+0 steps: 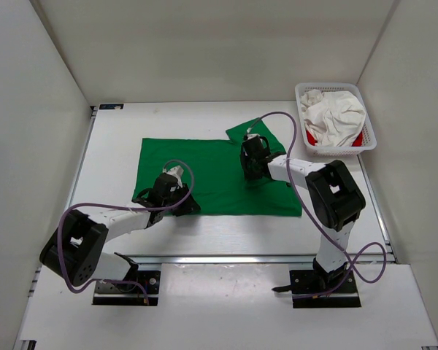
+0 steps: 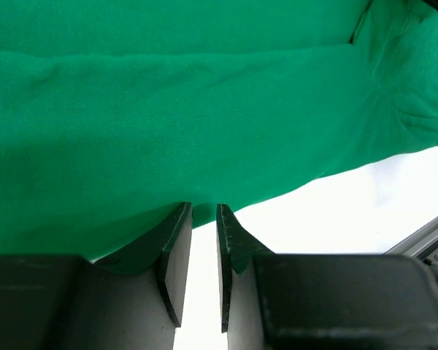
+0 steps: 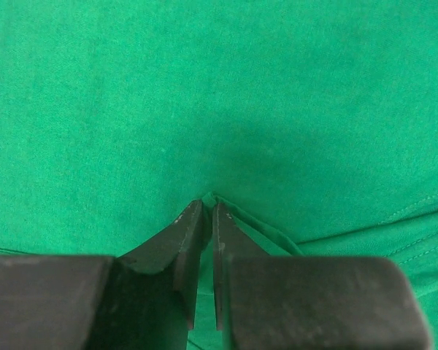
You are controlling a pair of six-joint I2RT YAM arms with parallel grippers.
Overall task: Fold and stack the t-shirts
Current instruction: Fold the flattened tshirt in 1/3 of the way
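From the top view, the green t-shirt (image 1: 219, 191) lies spread flat in the middle of the table (image 1: 113, 160). Its long axis runs left to right, and one sleeve (image 1: 252, 130) juts out at the far right. The left hand (image 1: 188, 205) sits at the near hem, left of the middle. The right hand (image 1: 252, 171) is down on the cloth itself, near that sleeve. So the shirt stretches away and to the right from the left hand, and to the left of the right hand. Any fold across the long axis probably turns on that diagonal. The white t-shirt (image 1: 336, 113) and the red t-shirt (image 1: 312, 138) sit heaped in the basket (image 1: 369, 125) at the far right corner, well apart and on the right arm's side.

In the left wrist view, the green t-shirt (image 2: 204, 109) fills everything ahead. Its hem slants across just at the tips of the fingers (image 2: 177, 248), with bare table (image 2: 365, 211) to the right. A narrow slit shows between the fingers, and I cannot tell whether any cloth is nipped in it.

In the right wrist view, the green t-shirt (image 3: 204, 87) surrounds the hand on every side. The fingers (image 3: 186, 233) are drawn nearly together and pinch a small raised ridge of the fabric at their tips, so this hand looks clenched on the shirt.
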